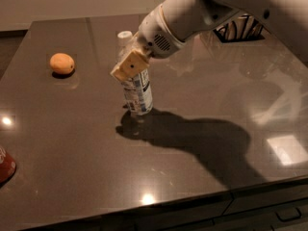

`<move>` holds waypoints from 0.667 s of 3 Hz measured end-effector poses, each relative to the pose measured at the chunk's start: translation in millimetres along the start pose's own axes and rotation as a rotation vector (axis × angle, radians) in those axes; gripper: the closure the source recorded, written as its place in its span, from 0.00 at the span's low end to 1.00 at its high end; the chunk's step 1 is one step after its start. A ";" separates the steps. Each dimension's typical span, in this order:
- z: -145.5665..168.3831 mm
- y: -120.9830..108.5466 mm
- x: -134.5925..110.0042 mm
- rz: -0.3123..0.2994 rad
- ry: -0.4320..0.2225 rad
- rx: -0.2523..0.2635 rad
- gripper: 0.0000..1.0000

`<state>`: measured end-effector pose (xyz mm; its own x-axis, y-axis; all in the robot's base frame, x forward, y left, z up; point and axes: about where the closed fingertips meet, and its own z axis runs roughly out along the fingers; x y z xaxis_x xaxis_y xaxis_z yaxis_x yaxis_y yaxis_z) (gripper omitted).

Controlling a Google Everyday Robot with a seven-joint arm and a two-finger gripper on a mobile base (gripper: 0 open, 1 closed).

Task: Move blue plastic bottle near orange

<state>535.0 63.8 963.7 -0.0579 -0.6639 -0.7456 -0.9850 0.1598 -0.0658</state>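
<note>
The blue plastic bottle (pixel 138 94), clear with a white cap and a white-and-blue label, is near the middle of the dark table (pixel 72 129) and leans slightly left. My gripper (pixel 130 65) comes in from the upper right and is shut on the bottle's upper body. One tan finger pad (pixel 131 64) shows in front of the bottle; the other finger is hidden behind it. The bottle's base is at or just above the tabletop. The orange (pixel 62 63) lies at the table's left, well to the left of the bottle and slightly farther back.
A red object (pixel 5 166) sits at the left edge of the picture near the table's front. A dark wire-like holder (pixel 239 27) stands at the back right behind my arm. The table's front edge runs along the bottom, with drawers below.
</note>
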 end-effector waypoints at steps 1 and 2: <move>14.0 -31.9 -35.5 -0.014 -0.050 -0.007 1.00; 36.4 -64.3 -68.0 -0.028 -0.118 -0.013 1.00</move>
<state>608.2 125.3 994.5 -0.0117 -0.5772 -0.8165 -0.9880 0.1323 -0.0794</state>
